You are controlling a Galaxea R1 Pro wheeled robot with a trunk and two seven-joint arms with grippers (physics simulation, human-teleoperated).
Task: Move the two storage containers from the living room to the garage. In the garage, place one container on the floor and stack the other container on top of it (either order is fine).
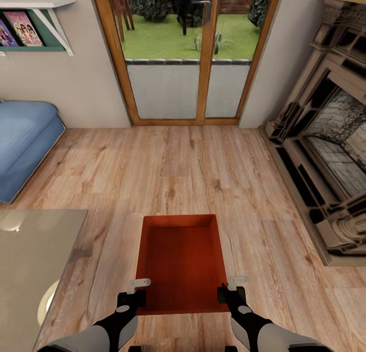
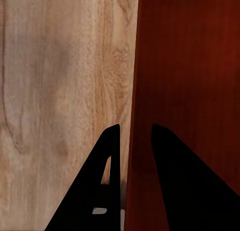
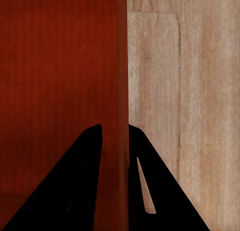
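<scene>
Both pincers pinch the orange-red box [image 1: 178, 263]: left pincer [image 2: 131, 141] grips its left wall, right pincer [image 3: 116, 138] its right wall, one finger inside, one outside. Box sits between them over the wood floor [image 1: 203, 169], before the glass doors [image 1: 185, 52].

Between the matt black fingers [image 2: 107, 161], the orange-red rectangular container's [image 1: 178, 260] smooth thin wall; beyond, grained light wood-plank floor [image 1: 203, 159].
</scene>
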